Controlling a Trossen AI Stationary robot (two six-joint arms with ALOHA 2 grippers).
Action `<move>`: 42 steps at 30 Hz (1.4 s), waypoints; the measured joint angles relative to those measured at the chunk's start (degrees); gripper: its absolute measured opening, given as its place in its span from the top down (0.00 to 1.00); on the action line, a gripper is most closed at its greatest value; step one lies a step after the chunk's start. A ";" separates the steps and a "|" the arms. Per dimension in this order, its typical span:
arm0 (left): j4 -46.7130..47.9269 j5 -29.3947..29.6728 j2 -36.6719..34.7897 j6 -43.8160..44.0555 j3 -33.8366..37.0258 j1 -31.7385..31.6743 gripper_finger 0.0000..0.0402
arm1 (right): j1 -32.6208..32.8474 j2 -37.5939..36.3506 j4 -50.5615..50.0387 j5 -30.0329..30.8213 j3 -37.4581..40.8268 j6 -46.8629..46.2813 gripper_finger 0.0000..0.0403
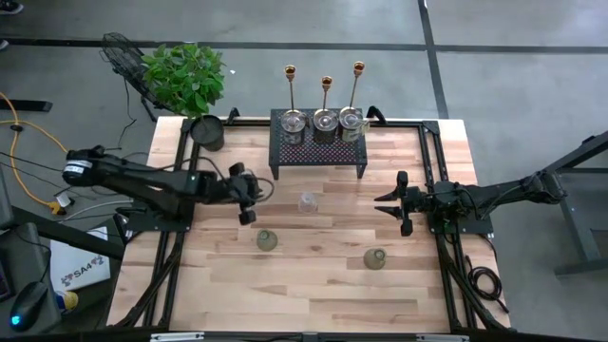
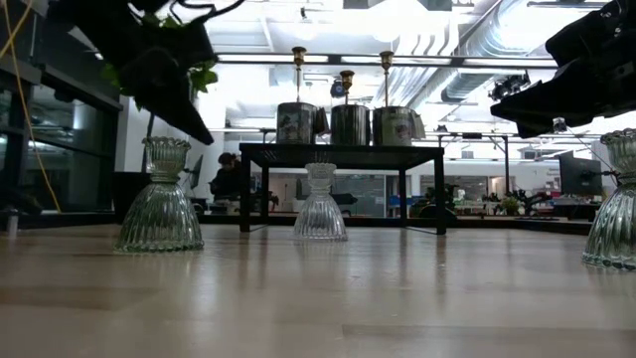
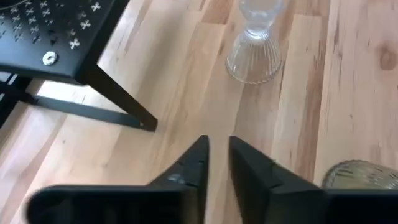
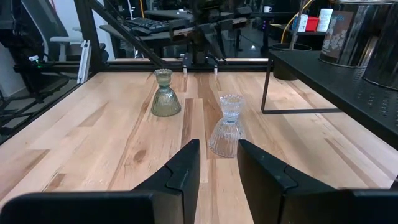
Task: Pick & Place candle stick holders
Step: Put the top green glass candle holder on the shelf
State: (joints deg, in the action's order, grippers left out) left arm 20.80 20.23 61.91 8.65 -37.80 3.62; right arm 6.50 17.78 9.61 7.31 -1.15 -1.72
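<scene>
Candle stick holders stand in two groups around a black mesh rack [image 1: 319, 142] at the back of a wooden table [image 1: 304, 285]. Three slim brass candlesticks [image 1: 326, 87] rise from three silvery cups [image 1: 325, 121] on top of the rack. A clear glass holder [image 1: 307, 202] stands just in front of the rack. Farther forward stand two greenish glass holders, one [image 1: 266, 240] toward the left arm and one [image 1: 375, 258] toward the right arm. The left gripper [image 1: 249, 197] hovers near the rack's front left leg, fingers nearly closed, holding nothing. The right gripper [image 1: 393, 204] hovers near the rack's front right side, fingers slightly apart, also empty. A potted plant [image 1: 186, 81] stands left of the rack.
</scene>
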 joint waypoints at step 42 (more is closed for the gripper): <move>-47.76 21.99 13.17 13.21 23.91 35.62 0.41 | -0.01 0.00 0.00 0.01 0.00 0.01 0.75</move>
State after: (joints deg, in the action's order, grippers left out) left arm -26.96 42.22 75.08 21.86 -13.89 39.23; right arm 6.49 17.78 9.61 7.32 -1.15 -1.71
